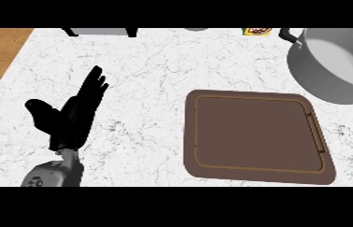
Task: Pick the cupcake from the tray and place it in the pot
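A brown tray [258, 135] lies on the white marble counter at the right, and nothing shows on its surface. A grey metal pot [324, 67] with a black handle stands at the upper right, cut off by the edge of the head view. No cupcake is visible. My left hand [72, 116] rests at the lower left, fingers straight and pointing up, holding nothing. My right hand does not show.
At the top edge a small yellow and brown item [257, 31] sits left of the pot's handle. A grey object on black legs [103, 31] is at the top left. A wooden strip [12, 46] borders the counter's left side.
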